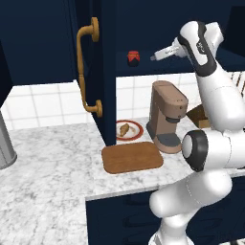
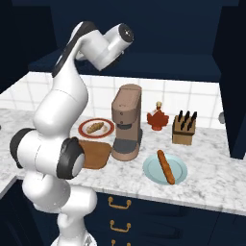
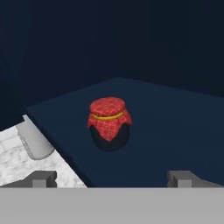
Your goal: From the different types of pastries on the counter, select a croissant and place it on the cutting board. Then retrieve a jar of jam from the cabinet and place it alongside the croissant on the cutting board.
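Note:
The jar of jam (image 3: 109, 122), dark with a red checked cloth cover, stands on the navy shelf of the open cabinet (image 1: 143, 69). It also shows in the left base view as the jar (image 1: 133, 58). My gripper (image 3: 113, 179) is open, its tips wide apart and short of the jar, touching nothing. In the left base view the gripper (image 1: 154, 57) hovers just right of the jar at shelf height. The croissant (image 1: 124, 128) lies on a red-rimmed plate (image 1: 137, 125). The cutting board (image 1: 132, 157) lies bare in front of it on the counter (image 1: 52, 162).
The cabinet door (image 1: 103, 72) with its brass handle (image 1: 87, 67) stands open left of the shelf. A brown coffee machine (image 2: 127, 122) stands right of the board. A stick pastry (image 2: 166, 167) on a blue plate, a knife block (image 2: 184, 128) and a red bottle (image 2: 157, 119) are further right.

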You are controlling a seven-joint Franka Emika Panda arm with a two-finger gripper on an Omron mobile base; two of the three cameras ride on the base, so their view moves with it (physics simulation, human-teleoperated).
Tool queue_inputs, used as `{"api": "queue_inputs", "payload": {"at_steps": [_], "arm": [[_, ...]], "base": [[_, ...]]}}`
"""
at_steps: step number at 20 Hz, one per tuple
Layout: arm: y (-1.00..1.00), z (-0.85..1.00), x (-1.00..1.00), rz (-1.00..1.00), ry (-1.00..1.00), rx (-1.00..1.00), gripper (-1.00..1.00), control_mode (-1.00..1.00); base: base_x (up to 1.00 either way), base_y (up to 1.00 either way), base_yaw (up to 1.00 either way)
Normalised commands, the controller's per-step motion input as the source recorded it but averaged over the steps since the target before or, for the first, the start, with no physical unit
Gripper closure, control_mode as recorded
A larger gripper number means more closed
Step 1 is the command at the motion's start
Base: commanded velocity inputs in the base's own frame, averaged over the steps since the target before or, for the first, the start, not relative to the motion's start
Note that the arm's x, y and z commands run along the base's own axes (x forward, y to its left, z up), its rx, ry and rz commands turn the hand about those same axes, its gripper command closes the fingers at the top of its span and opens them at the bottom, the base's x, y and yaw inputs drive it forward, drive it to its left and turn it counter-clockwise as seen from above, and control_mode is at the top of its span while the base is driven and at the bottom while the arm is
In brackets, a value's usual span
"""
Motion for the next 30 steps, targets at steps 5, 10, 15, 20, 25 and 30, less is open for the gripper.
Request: {"api": "queue_inputs", "payload": {"at_steps": [5, 10, 15, 20, 25, 30], "arm": [[0.04, 0.01, 0.28, 0.00, 0.00, 0.00, -1.00, -1.00], [0.27, 0.00, 0.37, 0.00, 0.00, 0.00, -1.00, -1.00], [0.34, 0.00, 0.11, 0.00, 0.00, 0.00, -1.00, -1.00], [0.18, -0.06, 0.03, 0.00, 0.00, 0.00, -1.00, -1.00], [0.00, -0.41, 0.00, 0.00, 0.03, 0.00, -1.00, -1.00], [0.39, -0.01, 0.05, 0.00, 0.00, 0.00, -1.00, -1.00]], "base": [[0.00, 0.00, 0.00], [0.00, 0.00, 0.00], [0.00, 0.00, 0.00], [0.00, 0.00, 0.00], [0.00, 0.00, 0.00], [0.00, 0.00, 0.00]]}}
